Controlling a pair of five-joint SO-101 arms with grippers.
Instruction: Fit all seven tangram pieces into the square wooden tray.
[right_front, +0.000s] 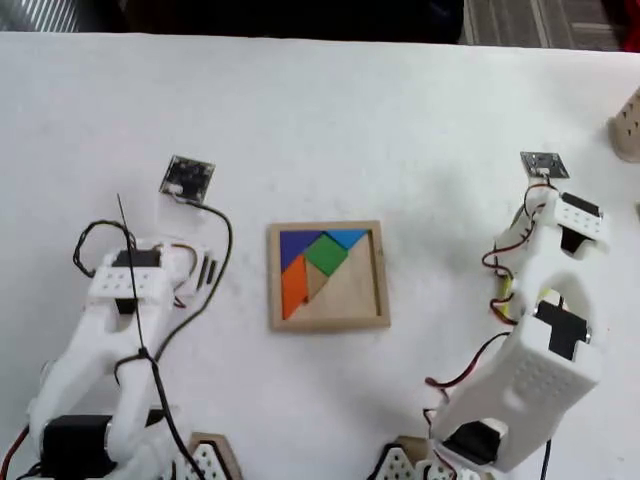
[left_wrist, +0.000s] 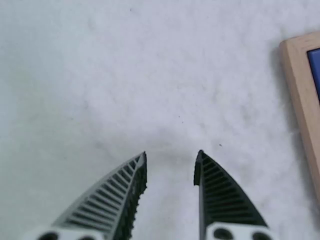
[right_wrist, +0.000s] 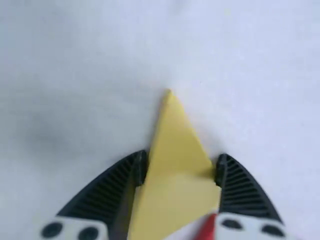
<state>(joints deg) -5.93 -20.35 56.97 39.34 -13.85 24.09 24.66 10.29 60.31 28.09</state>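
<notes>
left tool (left_wrist: 172, 154) spread, beside tray (left_wrist: 296, 85) edge | right tool (right_wrist: 182, 157) clamps yellow triangle (right_wrist: 175, 135)

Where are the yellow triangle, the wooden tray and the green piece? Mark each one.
yellow triangle (right_wrist: 175, 162): right wrist view, middle of its face.
wooden tray (right_front: 330, 322): high view, lower rim of its frame.
green piece (right_front: 325, 255): high view, centre of its top face.

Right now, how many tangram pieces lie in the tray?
4 clear: dark blue triangle, light blue piece, green square, orange piece, in its far-left part. A tan one may be hidden.
</notes>
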